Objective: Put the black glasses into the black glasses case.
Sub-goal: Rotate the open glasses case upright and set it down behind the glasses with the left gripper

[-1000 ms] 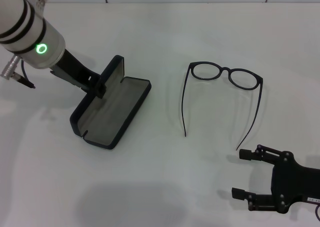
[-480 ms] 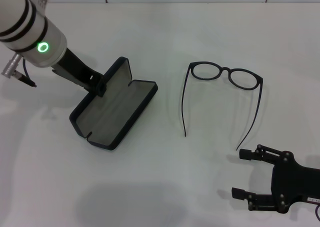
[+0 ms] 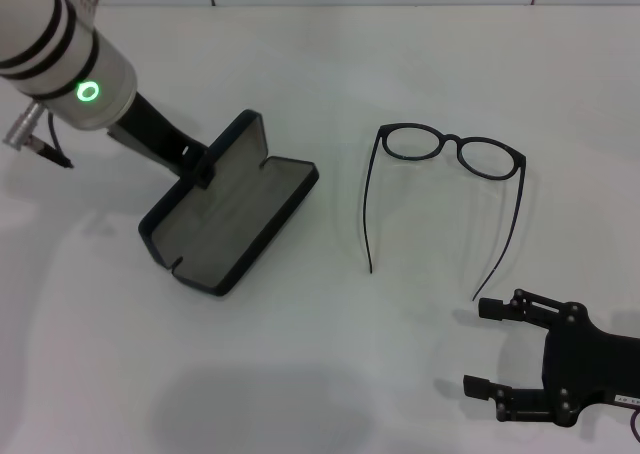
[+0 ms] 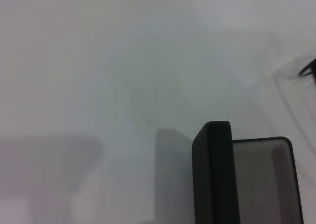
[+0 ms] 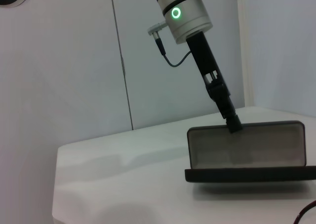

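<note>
Two grippers show over the white tabletop (image 3: 330, 364). The left gripper (image 3: 203, 169) reaches in from the far left corner and meets the raised lid of the black glasses case (image 3: 232, 217); its fingertip sits at the lid's upper edge, its fingers pinched on the lid. The case is open above the left half of the tabletop, set at a slant, its grey-lined base held up off the surface and the lid standing up along the side nearer the left arm (the right wrist view shows that lid (image 5: 245, 146) upright, with the left gripper's tip (image 5: 233, 123) touching its top rim). From the left wrist, only one corner of the case (image 4: 219, 174) can be seen.

The black glasses (image 3: 450, 156) rest on the tabletop right of centre, well apart from the case, rims toward the far edge and both temple arms unfolded, pointing toward the near edge.

The right gripper (image 3: 485, 347) hovers by the near right corner, fingers spread wide and holding nothing, just beyond the tip of the nearer temple arm without touching it.
</note>
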You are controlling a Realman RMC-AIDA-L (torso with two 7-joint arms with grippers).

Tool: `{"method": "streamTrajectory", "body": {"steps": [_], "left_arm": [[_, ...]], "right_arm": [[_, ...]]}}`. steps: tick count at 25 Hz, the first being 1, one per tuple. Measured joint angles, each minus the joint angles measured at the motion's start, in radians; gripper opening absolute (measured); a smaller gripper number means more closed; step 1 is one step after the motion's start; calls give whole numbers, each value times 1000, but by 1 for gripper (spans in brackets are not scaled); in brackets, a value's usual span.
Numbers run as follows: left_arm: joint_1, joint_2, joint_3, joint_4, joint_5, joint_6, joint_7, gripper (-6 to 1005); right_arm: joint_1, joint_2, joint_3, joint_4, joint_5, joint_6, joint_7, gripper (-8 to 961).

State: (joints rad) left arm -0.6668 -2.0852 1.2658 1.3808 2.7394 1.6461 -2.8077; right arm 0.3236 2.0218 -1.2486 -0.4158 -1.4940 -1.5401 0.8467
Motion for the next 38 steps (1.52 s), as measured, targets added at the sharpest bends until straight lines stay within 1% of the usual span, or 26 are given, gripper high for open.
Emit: {"method": "streamTrajectory", "body": {"steps": [4,10,16,22,26,31,38], "left_arm": [[2,-2,0,24,-12,-9,80,214],[-5,-2,-1,27,-32,-45,235,214],[-17,-2,48,17,-16,-90,404,213],[-16,-3,52,20,-50,-94,602,213],[-12,-4,65,21,-70,-96,706,213],[-5,-3,159,21,-47,-124,745,212],[-5,-3,178,18,-33,-139,757,212]], "right_arm": [[0,0,0,0,0,0,0,853],[0,0,0,0,1,0,0,853],[0,0,0,0,1,0,0,852],[-5,0,0,0,2,0,0,852],[-8,0,0,1,2,0,0,852],[-8,0,0,2,2,0,0,852],[-8,0,0,2,3,0,0,852]]}}
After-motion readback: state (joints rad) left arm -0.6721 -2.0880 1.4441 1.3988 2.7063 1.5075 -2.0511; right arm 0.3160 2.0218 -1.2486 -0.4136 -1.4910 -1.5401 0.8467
